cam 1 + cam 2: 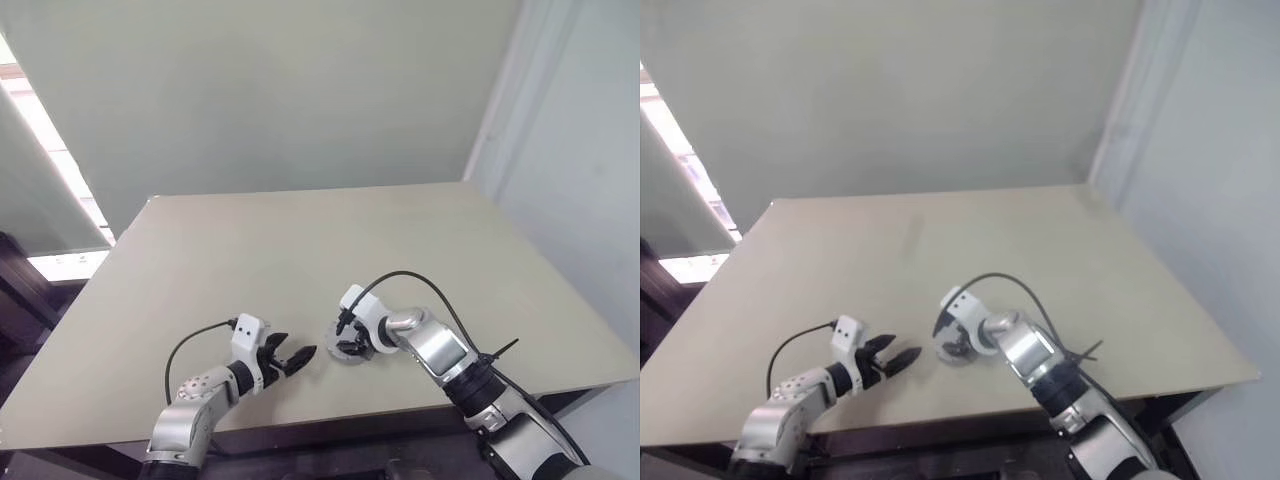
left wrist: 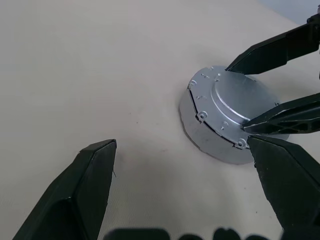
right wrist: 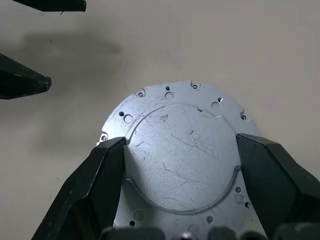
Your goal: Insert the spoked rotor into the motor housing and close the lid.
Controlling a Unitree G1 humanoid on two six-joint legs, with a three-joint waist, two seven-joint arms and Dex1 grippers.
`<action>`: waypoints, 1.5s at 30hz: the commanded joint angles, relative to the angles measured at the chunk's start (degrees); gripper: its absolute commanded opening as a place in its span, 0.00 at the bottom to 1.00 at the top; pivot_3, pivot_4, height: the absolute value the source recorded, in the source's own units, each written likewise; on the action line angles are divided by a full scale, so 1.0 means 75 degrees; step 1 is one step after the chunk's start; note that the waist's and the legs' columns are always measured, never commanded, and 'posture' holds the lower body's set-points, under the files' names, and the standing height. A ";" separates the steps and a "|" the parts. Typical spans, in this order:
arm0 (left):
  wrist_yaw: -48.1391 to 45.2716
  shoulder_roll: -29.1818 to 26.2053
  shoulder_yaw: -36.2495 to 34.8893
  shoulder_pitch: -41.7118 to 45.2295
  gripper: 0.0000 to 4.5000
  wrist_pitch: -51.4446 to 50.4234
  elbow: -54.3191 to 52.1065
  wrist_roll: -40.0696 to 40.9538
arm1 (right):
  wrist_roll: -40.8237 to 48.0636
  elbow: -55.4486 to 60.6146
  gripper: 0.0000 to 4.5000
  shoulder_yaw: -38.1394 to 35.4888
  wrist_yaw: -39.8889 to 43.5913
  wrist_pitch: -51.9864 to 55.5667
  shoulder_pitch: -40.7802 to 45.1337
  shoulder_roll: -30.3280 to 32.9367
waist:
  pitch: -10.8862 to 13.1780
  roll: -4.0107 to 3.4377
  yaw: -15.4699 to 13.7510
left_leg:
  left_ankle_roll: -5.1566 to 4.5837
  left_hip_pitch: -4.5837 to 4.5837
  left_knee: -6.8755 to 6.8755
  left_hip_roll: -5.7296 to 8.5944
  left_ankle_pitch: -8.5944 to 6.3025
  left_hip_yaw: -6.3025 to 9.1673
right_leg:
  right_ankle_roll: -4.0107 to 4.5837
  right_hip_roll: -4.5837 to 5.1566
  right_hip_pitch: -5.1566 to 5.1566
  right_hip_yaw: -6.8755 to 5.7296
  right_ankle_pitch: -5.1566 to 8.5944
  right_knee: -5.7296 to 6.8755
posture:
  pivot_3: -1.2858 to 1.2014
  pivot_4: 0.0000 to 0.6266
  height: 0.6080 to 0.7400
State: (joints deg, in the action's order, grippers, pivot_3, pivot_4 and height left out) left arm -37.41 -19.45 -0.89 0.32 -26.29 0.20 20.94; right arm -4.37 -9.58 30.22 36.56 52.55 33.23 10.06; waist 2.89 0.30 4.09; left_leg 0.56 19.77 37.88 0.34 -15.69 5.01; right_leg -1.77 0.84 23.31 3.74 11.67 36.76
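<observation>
Bright daylight is coming from the window left of the table; soft shadows, mild haze, no glare.

Head stereo pair looks down over table; wrist cameras close, sharing lid.

- The left gripper hovered low, black fingers spread wide and empty (pointing toward its partner).
- The right gripper angled steeply downward, its fingers set against opposite sides of the round metal part.
</observation>
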 commanded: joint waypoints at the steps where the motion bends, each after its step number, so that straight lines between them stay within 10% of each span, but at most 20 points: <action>1: -0.0060 -0.0042 0.0040 0.0196 1.00 0.0204 -0.0132 -0.0063 | -0.0044 -0.0418 0.73 0.0072 -0.0056 0.0551 -0.0090 0.0119 | 0.0000 -0.0002 -0.0001 | 0.0000 0.0000 0.0000 0.0000 0.0000 0.0001 | 0.0000 0.0000 0.0001 0.0000 0.0000 0.0000 | 0.52 0.00 1.00; 11: -0.0075 -0.0012 0.0062 0.0293 0.96 0.0281 -0.0151 -0.0115 | 0.0140 -0.0528 0.73 -0.0031 -0.0079 0.0783 -0.0044 0.0077 | -0.0001 -0.0002 -0.0001 | 0.0000 0.0005 -0.0010 0.0001 -0.0001 0.0002 | -0.0001 0.0001 0.0002 -0.0002 0.0001 -0.0006 | 0.52 0.00 1.00; 24: 0.0038 0.0294 0.0525 0.1013 0.00 0.0949 0.0461 -0.0675 | 0.0013 -0.0619 0.73 0.0154 -0.0162 0.0762 0.0043 0.0167 | -0.0002 -0.0003 -0.0001 | 0.0001 0.0008 -0.0007 0.0005 -0.0001 0.0002 | -0.0001 0.0003 -0.0001 -0.0003 0.0001 -0.0009 | 0.52 0.00 1.00; 45: -0.0156 0.0677 0.1272 0.1779 0.00 0.1752 0.1715 -0.1502 | 0.0399 -0.0453 0.73 0.0181 -0.0155 0.1847 0.0130 0.0089 | -0.0018 -0.0027 -0.0015 | 0.0000 0.0025 -0.0008 0.0017 -0.0001 0.0027 | -0.0010 0.0008 0.0000 -0.0018 0.0005 -0.0015 | 0.52 0.00 1.00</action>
State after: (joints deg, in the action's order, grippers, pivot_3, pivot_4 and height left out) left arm -38.76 -14.88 7.48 12.07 -15.32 12.69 10.93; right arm -1.55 -10.22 29.72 35.22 62.63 36.62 8.93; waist 2.76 0.10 3.98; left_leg 0.56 19.97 37.82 0.47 -15.70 5.21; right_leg -1.85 0.91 23.31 3.61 11.71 36.64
